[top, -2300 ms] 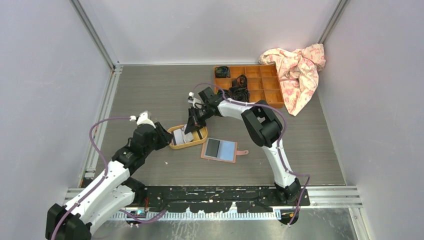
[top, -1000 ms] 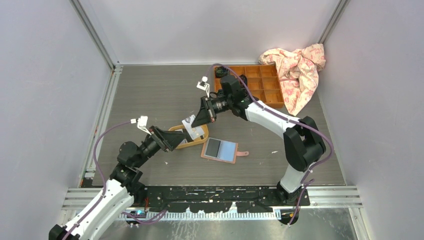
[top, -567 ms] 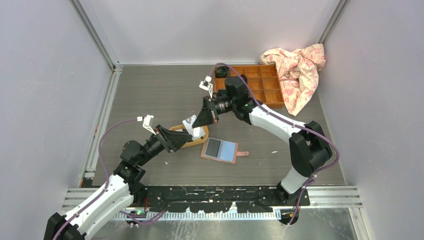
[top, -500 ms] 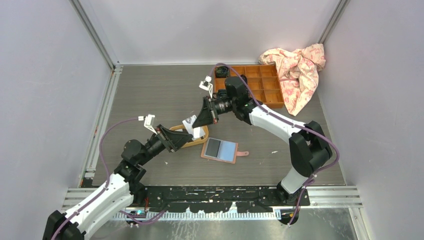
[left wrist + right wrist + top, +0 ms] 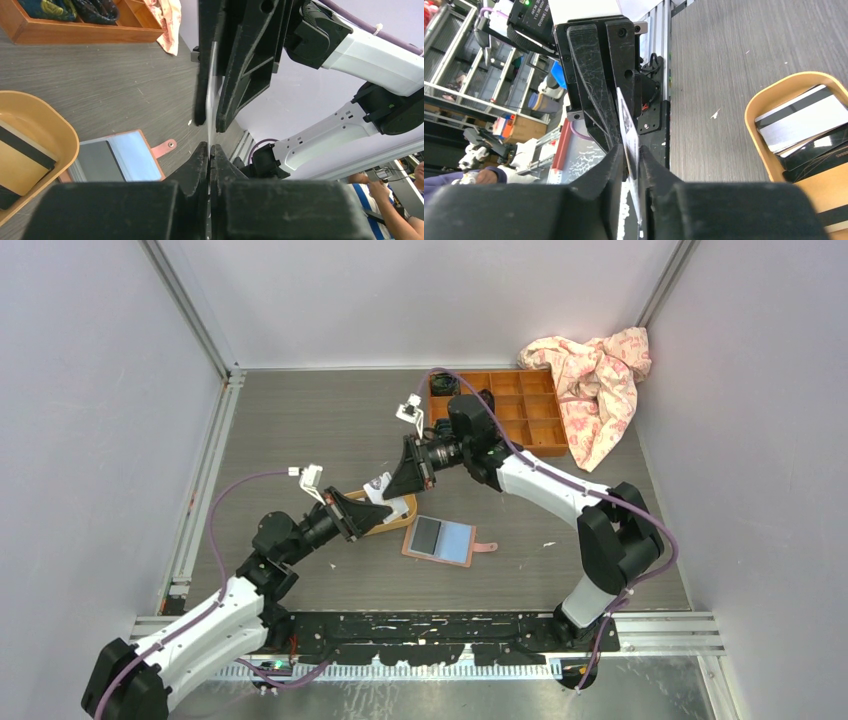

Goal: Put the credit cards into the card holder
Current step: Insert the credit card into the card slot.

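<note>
Above the yellow tray point(image 5: 405, 508), one white card point(image 5: 378, 483) stands on edge, pinched from seven o'clock by the left gripper point(image 5: 370, 500), while the right gripper point(image 5: 390, 478), at one o'clock, is opening to let go of it. More cards point(image 5: 799, 122) lie in the tray. The card holder point(image 5: 443, 538) lies open at four o'clock of the tray, just beside it. Thin, stiff, light and slick, the white card probably handles best pinched across its flat faces near one short end, leaving the other end free to enter a pocket.

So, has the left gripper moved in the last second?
Yes. The left gripper has pushed right, farther over the tray, and shut on the card.
</note>
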Motion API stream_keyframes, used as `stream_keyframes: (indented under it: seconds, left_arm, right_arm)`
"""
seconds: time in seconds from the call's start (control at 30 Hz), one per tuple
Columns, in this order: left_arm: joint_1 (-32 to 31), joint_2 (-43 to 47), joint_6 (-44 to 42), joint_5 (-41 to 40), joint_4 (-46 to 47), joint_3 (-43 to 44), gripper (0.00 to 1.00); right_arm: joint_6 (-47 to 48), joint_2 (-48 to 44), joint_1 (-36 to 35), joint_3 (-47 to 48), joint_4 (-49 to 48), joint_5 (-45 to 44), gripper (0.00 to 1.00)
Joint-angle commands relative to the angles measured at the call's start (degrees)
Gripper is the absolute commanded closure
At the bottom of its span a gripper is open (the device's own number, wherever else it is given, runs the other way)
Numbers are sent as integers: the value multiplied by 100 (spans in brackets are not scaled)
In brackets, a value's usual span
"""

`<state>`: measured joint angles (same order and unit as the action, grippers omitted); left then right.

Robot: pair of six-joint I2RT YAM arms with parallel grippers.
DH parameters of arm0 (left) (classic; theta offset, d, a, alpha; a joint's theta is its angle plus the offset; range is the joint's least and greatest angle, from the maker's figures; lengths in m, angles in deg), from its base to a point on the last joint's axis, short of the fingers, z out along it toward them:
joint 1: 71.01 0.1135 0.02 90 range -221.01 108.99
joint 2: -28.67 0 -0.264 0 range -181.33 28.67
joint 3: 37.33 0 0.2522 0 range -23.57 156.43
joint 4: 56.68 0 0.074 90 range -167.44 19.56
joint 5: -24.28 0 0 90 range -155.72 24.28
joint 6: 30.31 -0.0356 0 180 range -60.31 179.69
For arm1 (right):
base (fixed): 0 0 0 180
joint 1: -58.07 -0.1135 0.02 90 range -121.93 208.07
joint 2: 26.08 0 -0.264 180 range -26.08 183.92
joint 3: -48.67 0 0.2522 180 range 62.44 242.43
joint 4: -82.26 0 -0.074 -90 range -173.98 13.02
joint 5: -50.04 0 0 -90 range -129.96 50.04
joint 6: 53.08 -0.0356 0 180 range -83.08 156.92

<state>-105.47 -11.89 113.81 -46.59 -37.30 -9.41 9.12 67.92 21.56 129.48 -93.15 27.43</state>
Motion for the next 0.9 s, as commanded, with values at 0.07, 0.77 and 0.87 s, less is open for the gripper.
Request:
stream_keyframes:
  seconds: [0.07,0.77,0.87]
  left_arm:
    - [-18,202,-187,53,331,20,100]
    - [-1588,-130,-858,-629,-861,-317,100]
    - [-1656,-842,-1014,-567,-472,-168,100]
  right_arm:
    - [1070,-440,162,184,639,-59,45]
    - [8379,-3190,1650,-2556,3885,-1952,1]
    - [8767,-2830,1325,-2648,3889,-2482,1]
